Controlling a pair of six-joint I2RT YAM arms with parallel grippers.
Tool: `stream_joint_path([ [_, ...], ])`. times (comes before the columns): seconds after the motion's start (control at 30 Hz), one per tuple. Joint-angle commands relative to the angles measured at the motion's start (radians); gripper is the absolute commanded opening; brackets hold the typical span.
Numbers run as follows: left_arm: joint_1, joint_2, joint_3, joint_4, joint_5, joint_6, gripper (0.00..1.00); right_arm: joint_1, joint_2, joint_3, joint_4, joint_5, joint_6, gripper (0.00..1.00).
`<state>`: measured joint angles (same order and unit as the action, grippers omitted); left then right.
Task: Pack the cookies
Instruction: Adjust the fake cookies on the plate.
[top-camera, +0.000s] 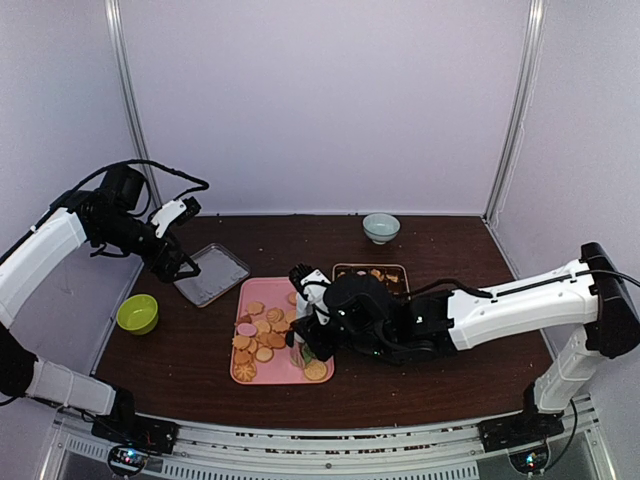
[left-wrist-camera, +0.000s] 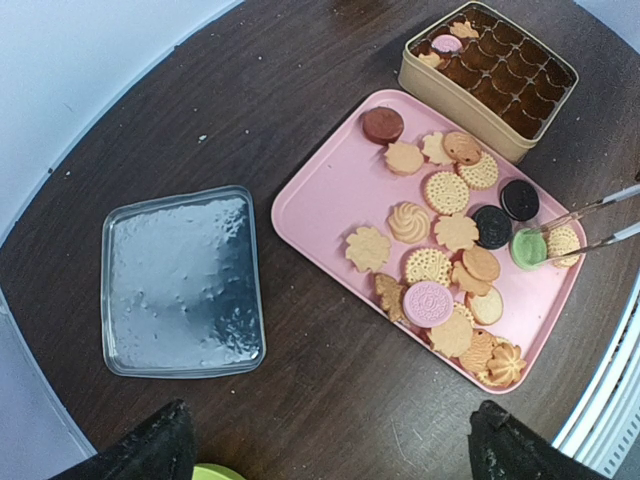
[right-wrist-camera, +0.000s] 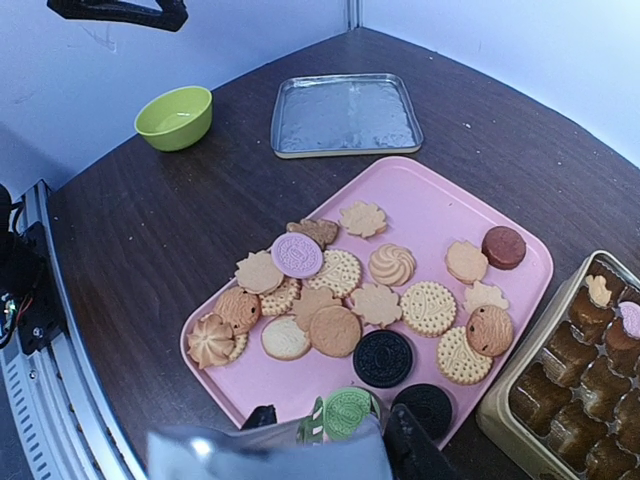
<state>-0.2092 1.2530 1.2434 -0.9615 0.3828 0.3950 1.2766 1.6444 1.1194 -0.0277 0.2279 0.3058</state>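
Several cookies (right-wrist-camera: 335, 300), mostly tan with pink, black and dark red ones, lie on the pink tray (right-wrist-camera: 420, 190). My right gripper (right-wrist-camera: 340, 430) holds silver tongs (left-wrist-camera: 590, 222), and the tong tips pinch a green cookie (right-wrist-camera: 347, 410) just above the tray's near corner (top-camera: 306, 352). The gold tin (left-wrist-camera: 470, 95) beside the tray holds a few cookies (left-wrist-camera: 447, 42) in its brown cups. My left gripper (left-wrist-camera: 330, 455) hangs open and holds nothing, high above the table's left side (top-camera: 178, 262), apart from the tray.
A silver lid (top-camera: 212, 273) lies flat to the left of the pink tray (top-camera: 280, 372). A lime green bowl (top-camera: 137, 313) sits near the left edge. A pale bowl (top-camera: 381, 227) stands at the back. Walls close in the back and sides.
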Motion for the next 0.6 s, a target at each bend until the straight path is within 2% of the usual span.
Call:
stream_joint_path([
  [0.0, 0.008, -0.013, 0.004, 0.009, 0.018, 0.011, 0.98, -0.004, 0.039, 0.02, 0.067, -0.095, 0.033, 0.36],
  [0.27, 0.007, -0.022, 0.003, 0.003, 0.013, 0.017, 0.98, -0.003, 0.093, 0.093, 0.095, -0.169, 0.035, 0.36],
  [0.57, 0.008, -0.021, 0.004, 0.002, 0.019, 0.017, 0.98, 0.012, 0.063, 0.135, 0.034, -0.048, -0.044, 0.39],
])
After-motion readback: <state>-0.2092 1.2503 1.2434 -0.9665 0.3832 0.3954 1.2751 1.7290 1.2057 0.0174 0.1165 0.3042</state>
